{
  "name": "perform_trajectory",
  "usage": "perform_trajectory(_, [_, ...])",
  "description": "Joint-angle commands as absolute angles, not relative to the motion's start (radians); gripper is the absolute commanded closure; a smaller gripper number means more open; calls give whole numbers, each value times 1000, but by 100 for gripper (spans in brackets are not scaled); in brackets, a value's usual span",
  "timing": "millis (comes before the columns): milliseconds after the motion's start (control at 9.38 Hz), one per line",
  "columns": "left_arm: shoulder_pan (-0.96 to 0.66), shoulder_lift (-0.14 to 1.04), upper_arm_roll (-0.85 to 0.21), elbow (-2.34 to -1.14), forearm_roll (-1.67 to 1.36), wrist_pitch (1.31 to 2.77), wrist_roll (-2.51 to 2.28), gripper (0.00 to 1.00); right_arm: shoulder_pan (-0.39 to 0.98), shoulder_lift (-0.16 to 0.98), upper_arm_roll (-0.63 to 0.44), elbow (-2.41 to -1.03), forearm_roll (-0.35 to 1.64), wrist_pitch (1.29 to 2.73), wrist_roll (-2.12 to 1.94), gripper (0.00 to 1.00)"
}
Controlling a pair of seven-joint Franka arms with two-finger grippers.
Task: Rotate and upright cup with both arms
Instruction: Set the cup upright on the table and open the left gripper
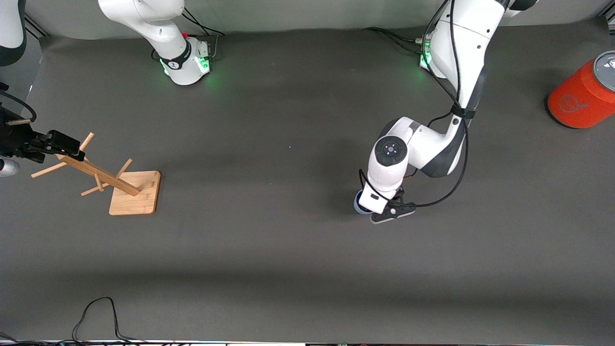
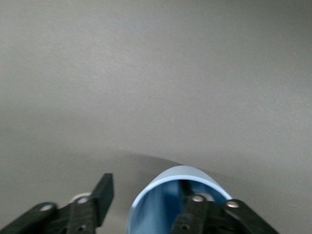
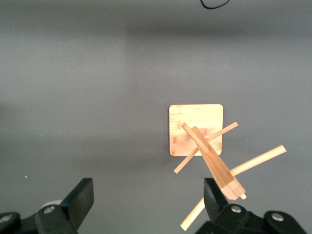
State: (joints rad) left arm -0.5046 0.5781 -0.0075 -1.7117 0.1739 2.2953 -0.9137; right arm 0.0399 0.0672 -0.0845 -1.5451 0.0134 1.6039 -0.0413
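Observation:
The pale-blue cup (image 1: 358, 204) sits on the mat near the table's middle, toward the left arm's end, mostly hidden under the left arm's hand. In the left wrist view the cup (image 2: 161, 207) shows its darker blue inside, mouth toward the camera. My left gripper (image 1: 371, 210) (image 2: 145, 182) is open and straddles the cup's wall, one finger (image 2: 187, 192) inside the cup and the other finger (image 2: 104, 191) outside it with a gap. My right gripper (image 1: 50, 144) (image 3: 147, 200) is open and empty, in the air over the wooden rack's top.
A wooden peg rack (image 1: 115, 180) (image 3: 204, 146) on a square base stands toward the right arm's end. A large orange-red can (image 1: 581, 93) lies at the left arm's end. A black cable (image 1: 96, 312) loops at the table's near edge.

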Motion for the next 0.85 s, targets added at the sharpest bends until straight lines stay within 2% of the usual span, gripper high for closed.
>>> perform_trajectory(0, [-505, 556, -8, -1631, 178, 2136, -904, 0, 37, 69, -83, -1539, 9, 1606, -48, 0])
perform_trajectory(213, [-471, 517, -9, -1580, 103, 2024, -856, 0, 37, 69, -83, -1539, 9, 1606, -48, 0])
perform_trajectory(427, [-367, 445, -6, -1569, 46, 1919, -638, 0, 37, 69, -83, -1539, 9, 1606, -48, 0])
perform_trajectory(533, [-315, 392, -6, -1591, 45, 1883, -547, 0, 37, 69, -83, -1539, 9, 1606, -48, 0])
perform_trajectory(747, [-188, 223, -5, -1722, 44, 1882, -357, 0, 37, 69, -83, -1539, 9, 1606, -48, 0])
